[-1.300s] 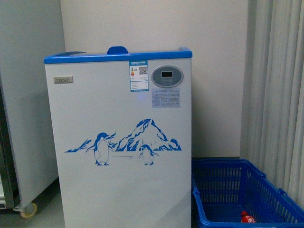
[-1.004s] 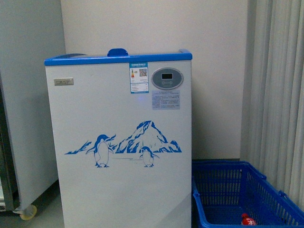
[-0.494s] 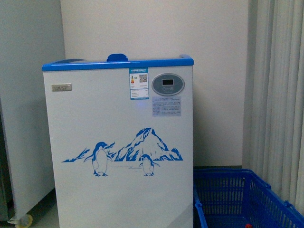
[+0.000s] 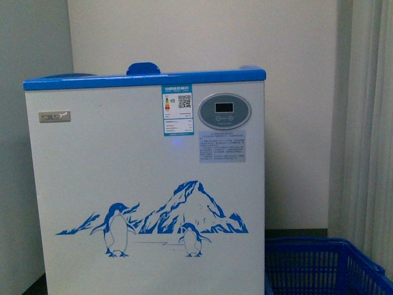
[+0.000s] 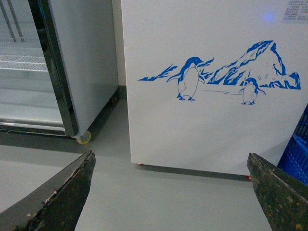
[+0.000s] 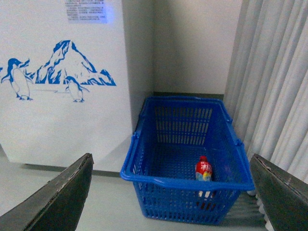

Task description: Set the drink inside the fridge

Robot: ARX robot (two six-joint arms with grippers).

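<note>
Nothing is done yet: the drink sits in the basket beside the fridge, ungrasped. Left gripper and right gripper both gape wide, empty. Grasping, opening the fridge, placing the drink inside are all left to do.

front cam sits close, facing fridge head-on, top rim about eye level. left wrist cam low near floor, aimed at fridge lower front plus grey cabinet. right wrist cam looks down into blue basket beside fridge. all three share penguin drawing.
</note>
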